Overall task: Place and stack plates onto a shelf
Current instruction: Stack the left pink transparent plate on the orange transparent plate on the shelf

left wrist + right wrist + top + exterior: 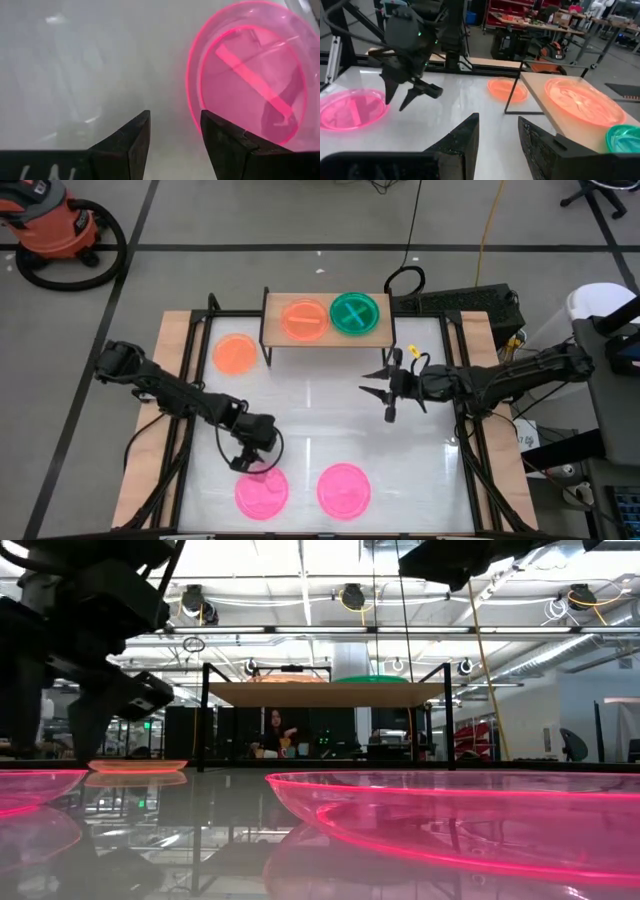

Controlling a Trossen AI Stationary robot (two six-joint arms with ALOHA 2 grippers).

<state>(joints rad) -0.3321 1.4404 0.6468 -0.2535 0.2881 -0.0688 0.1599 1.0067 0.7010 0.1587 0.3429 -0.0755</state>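
1. Nearest target: pink plate (262,489) flat on the table (320,405), its rim just beside the left gripper (247,459) fingertips. Second pink plate (343,489) lies beside it, apart.
2. Handling, judged: thin translucent plastic, light, stiff, slick on the glossy table; likely to skid if nudged. Best hold is a rim pinch, one finger under the lip.
3. Left gripper fingers parted to a moderate gap, holding nothing; the rim sits beside one finger, not between the two.
4. Shelf (275,303) well beyond both sets of fingers, carrying an orange plate (304,319) and a green plate (355,313) side by side. Loose orange plate (235,354) lies on the table just beside the shelf.
5. Right gripper (378,393) hovers mid-table, fingers spread, empty.
6. Obstruction: shelf legs and the right arm border the route to the shelf.
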